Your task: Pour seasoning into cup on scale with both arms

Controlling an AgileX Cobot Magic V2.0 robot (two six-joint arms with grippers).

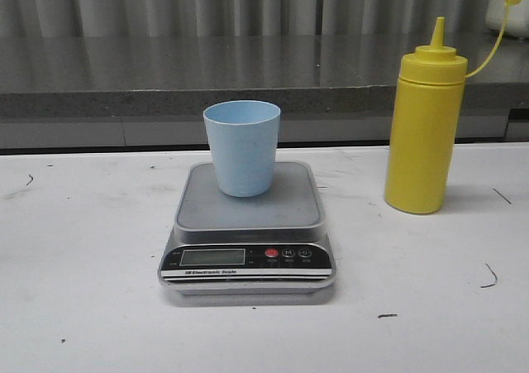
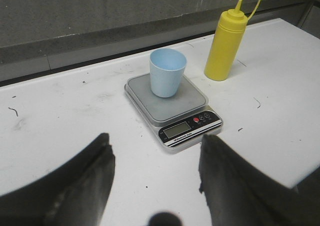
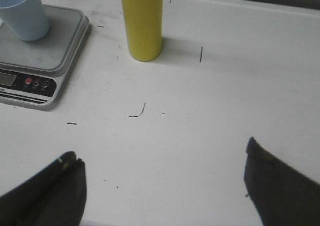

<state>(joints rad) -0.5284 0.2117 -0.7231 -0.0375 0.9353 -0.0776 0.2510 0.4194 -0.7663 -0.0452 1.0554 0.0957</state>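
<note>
The pale blue cup (image 1: 242, 146) stands upright on the grey platform of the scale (image 1: 246, 212) in the middle of the table. The yellow seasoning bottle (image 1: 424, 125) stands upright to the right of the scale, its cap hanging off on its strap. My left gripper (image 2: 155, 151) is open and empty above the table, short of the scale (image 2: 172, 103), with the cup (image 2: 167, 72) and bottle (image 2: 225, 45) beyond. My right gripper (image 3: 162, 161) is open and empty over bare table, short of the bottle (image 3: 142, 21). Neither arm shows in the front view.
A grey stone ledge (image 1: 165, 75) runs along the back of the white table (image 1: 83, 249). Small dark marks dot the tabletop (image 3: 137, 110).
</note>
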